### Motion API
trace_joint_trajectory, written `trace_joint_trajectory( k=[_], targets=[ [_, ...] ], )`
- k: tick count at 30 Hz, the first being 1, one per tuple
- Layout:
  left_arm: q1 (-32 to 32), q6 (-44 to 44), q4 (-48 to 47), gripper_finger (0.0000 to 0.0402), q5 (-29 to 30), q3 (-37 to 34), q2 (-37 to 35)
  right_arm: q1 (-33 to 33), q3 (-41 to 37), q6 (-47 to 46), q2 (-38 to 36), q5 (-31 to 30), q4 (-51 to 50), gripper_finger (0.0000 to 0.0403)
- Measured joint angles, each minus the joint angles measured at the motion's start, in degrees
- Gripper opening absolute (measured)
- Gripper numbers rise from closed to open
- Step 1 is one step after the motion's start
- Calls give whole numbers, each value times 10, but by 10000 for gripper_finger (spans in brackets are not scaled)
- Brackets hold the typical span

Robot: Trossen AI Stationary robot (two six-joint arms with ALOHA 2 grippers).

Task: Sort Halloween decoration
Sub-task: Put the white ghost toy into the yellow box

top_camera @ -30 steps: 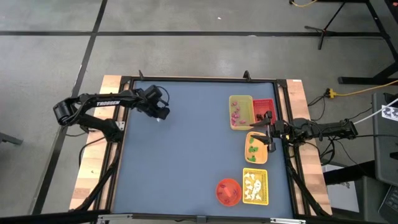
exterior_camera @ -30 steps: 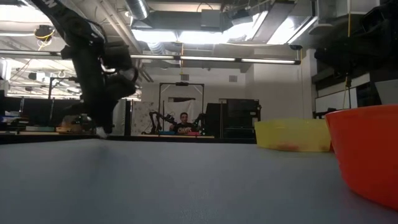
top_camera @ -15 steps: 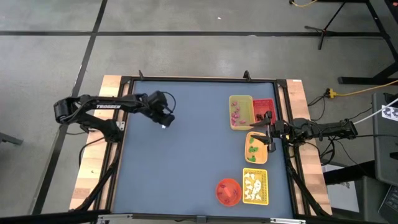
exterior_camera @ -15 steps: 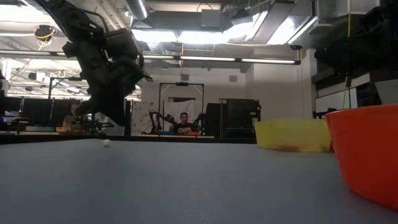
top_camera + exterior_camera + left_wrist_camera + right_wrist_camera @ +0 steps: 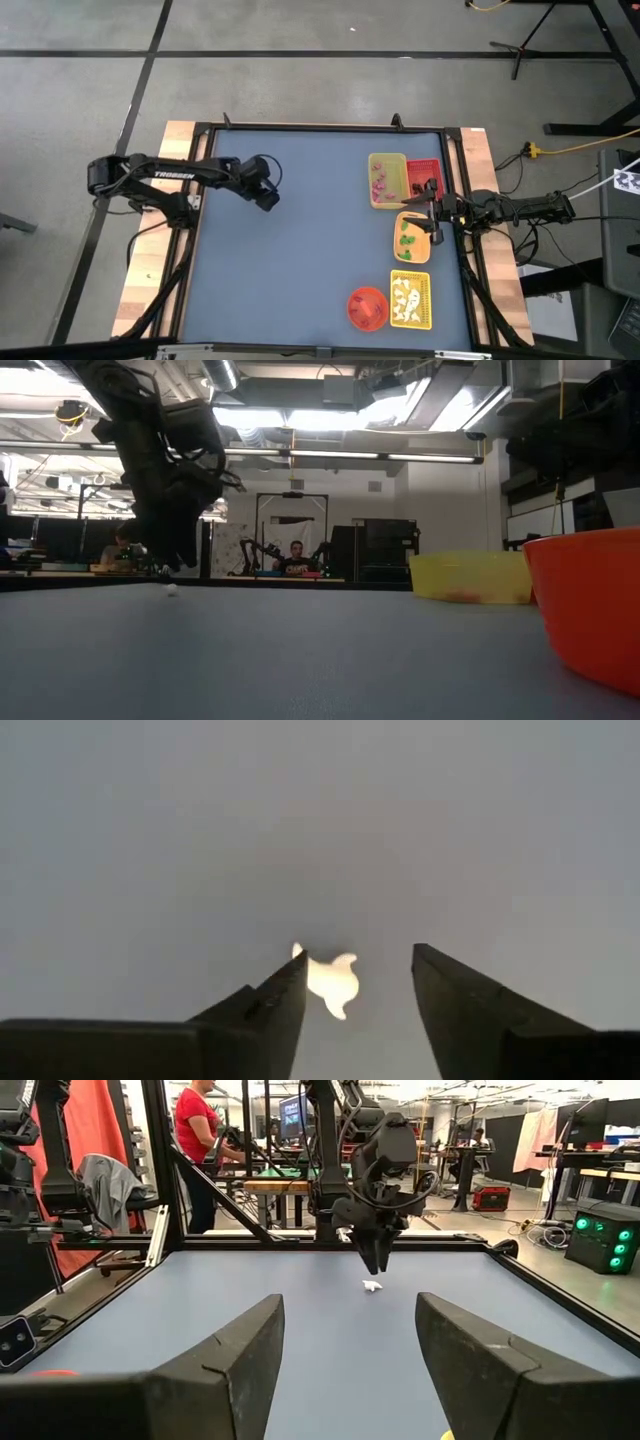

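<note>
Hovering over a lone white ghost (image 5: pixel 333 982) on the blue mat, the left gripper (image 5: pixel 355 985) has its jaws apart and nothing in them, with the ghost lying flat between the fingers and closer to one of them. To get this pick right, I'd say nudge the gripper so the piece sits dead centre, come straight down till the tips nearly meet the mat, then close slowly, since a flat little shape like that probably skids or flips if one finger hits first. The right gripper (image 5: pixel 350 1340) waits partly open and empty over by the trays (image 5: pixel 410 300), where the other ghosts sit in the yellow one nearest the red bowl (image 5: pixel 367 308), well apart from this one. For writing, "TROSSEN" reads in white on the left arm (image 5: pixel 175 173) in the high view; nothing else I can make out.
</note>
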State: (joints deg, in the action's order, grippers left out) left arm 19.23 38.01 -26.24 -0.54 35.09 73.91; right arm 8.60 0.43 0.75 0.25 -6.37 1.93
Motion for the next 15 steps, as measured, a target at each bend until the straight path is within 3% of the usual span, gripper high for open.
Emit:
trace_joint_trajectory(
  k=[6, 11, 15],
  targets=[
    [-26, 5, -3, 194, 32, 0, 0, 0, 0, 0, 0, 0, 0, 225],
    [-50, 5, -1, 202, 83, -9, 0, 0, 0, 0, 0, 0, 0, 225],
    [-64, 20, -1, 202, 88, -18, 0, 0, 0, 0, 0, 0, 0, 225]
  ],
)
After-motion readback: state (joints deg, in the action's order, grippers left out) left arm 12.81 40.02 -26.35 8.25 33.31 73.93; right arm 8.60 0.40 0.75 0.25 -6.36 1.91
